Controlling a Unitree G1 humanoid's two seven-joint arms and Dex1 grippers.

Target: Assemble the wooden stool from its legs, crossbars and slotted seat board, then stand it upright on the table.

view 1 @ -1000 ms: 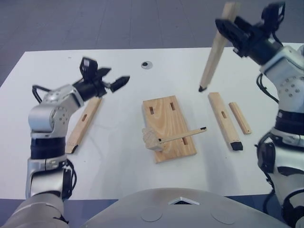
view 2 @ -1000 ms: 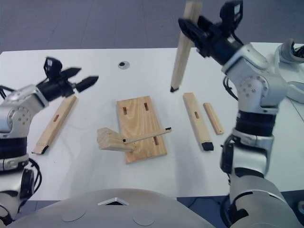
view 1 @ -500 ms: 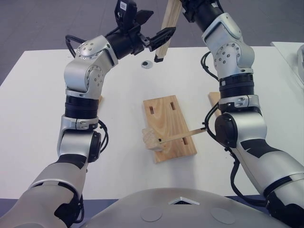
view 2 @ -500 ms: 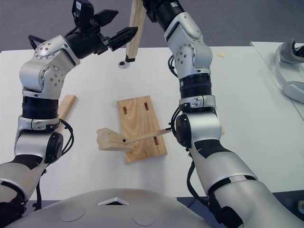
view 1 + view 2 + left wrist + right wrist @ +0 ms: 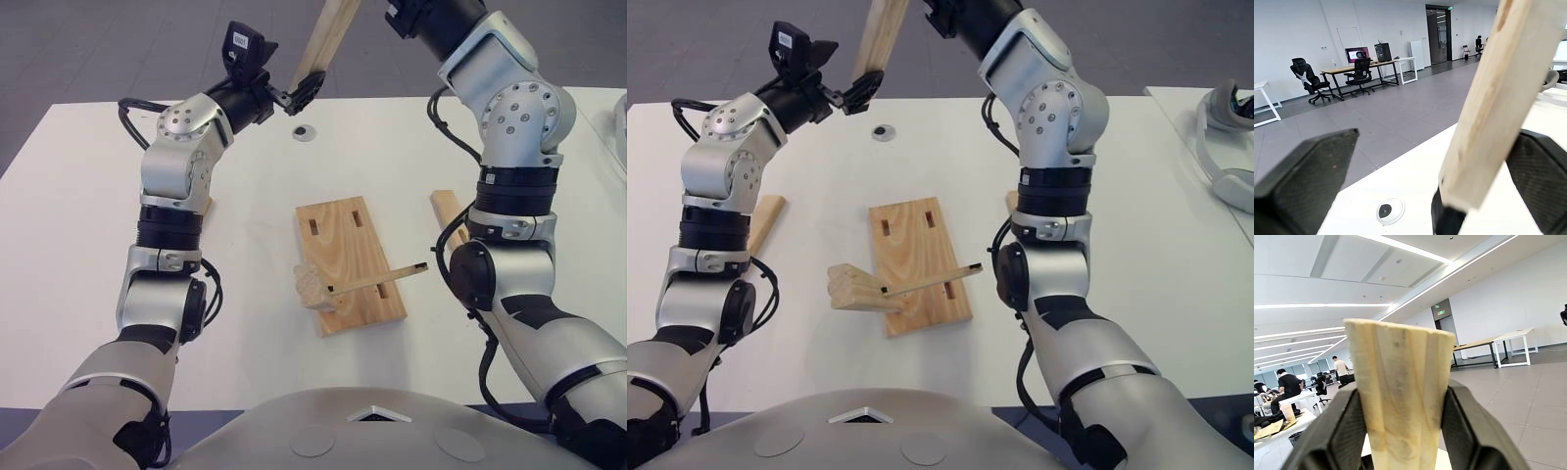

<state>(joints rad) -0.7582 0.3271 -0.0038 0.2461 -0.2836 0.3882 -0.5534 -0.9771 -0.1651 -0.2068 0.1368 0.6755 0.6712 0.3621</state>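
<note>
My right gripper [image 5: 1403, 423] is shut on the top end of a pale wooden leg [image 5: 321, 44], held high over the table's far edge and slanting down to my left. My left gripper [image 5: 294, 94] is raised there too, open, its fingers [image 5: 1303, 181] straddling the leg's black-tipped lower end [image 5: 1447, 220]. The slotted seat board [image 5: 343, 245] lies flat mid-table. Another leg [image 5: 312, 287] with a thin crossbar [image 5: 377, 280] stuck in it rests across the board's near end.
A further leg [image 5: 764, 217] lies on the table behind my left arm, and one more [image 5: 443, 204] behind my right arm. A small round fitting [image 5: 303, 134] sits in the tabletop near the far edge. A white object [image 5: 1229, 147] lies at the right.
Over the last second the right arm swung the leg from the right side to the back middle. The left gripper rose from the table and now straddles the leg's lower end.
</note>
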